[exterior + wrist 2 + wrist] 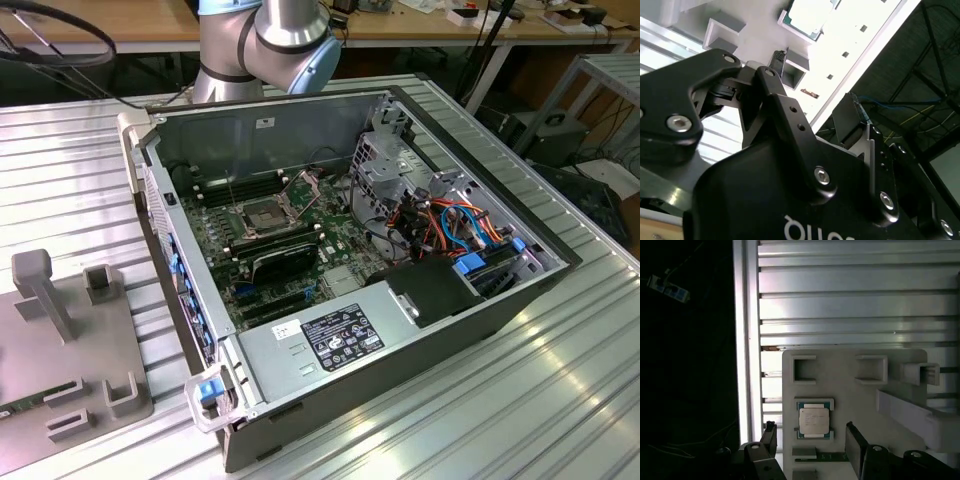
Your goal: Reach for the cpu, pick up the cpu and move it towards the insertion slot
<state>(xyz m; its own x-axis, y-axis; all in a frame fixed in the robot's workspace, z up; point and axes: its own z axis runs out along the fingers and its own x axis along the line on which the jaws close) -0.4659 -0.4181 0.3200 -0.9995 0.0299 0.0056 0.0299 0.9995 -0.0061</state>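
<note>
The cpu (814,421), a small pale square plate with a green rim, lies in a recess of the grey fixture plate (840,375). My gripper (812,442) hangs above it, open, with one black finger (769,435) on each side of the cpu and nothing between them. In the second wrist view the cpu (807,15) lies beyond the open gripper (812,90), apart from it. The insertion slot (262,213), a silver-framed socket with a dark centre and a raised flap, sits on the green board inside the open computer case.
The fixture plate (60,340) with upright grey blocks lies on the ribbed metal table at the exterior view's left. The case (520,290) holds a labelled grey box (335,340), a black finned block (285,262) and coloured cables (450,225). The arm's base (265,40) stands behind the case.
</note>
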